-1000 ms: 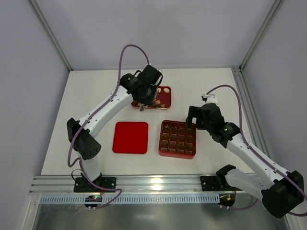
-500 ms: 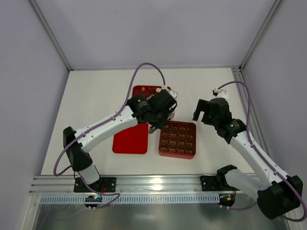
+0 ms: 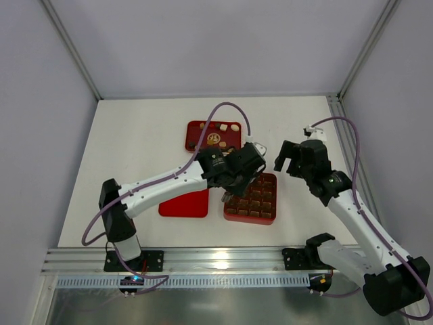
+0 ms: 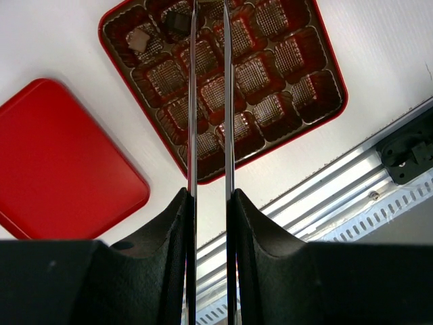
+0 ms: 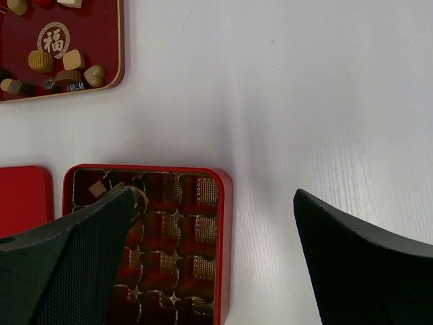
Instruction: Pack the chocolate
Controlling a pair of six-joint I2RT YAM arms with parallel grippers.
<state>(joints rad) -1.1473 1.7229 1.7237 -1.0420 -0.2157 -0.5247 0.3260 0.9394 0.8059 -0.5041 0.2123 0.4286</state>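
1. Your left fingers (image 4: 247,237) stand nearly together, with only a narrow slit between the thin blades. The tips run off the top edge of the wrist view, so you cannot tell whether a piece is pinched there.
2. Change: a second ago that arm hung over the tray (image 3: 201,128) toward the far edge of the worktop (image 5: 304,101). It has now swung nearer, with the tips above the left side of the gridded box (image 5: 227,257). The slit kept its width on the way, which reads as a carry. That is a judgement, not something seen.
3. Your right fingers (image 5: 67,264) are spread wide and hold nothing. A second ago they were at the box's far-right corner. They have now backed off over bare worktop toward the right edge, leaving the box free.
4. Most of the chocolate (image 5: 40,61) lies loose on the tray. A tan piece (image 4: 139,39) and a dark piece (image 4: 177,22) sit in neighbouring corner cells. The other visible cells show only liners.
5. The lid (image 4: 61,162) lies flat just left of the box.
6. Expect a drop into a cell. Packing has barely begun.
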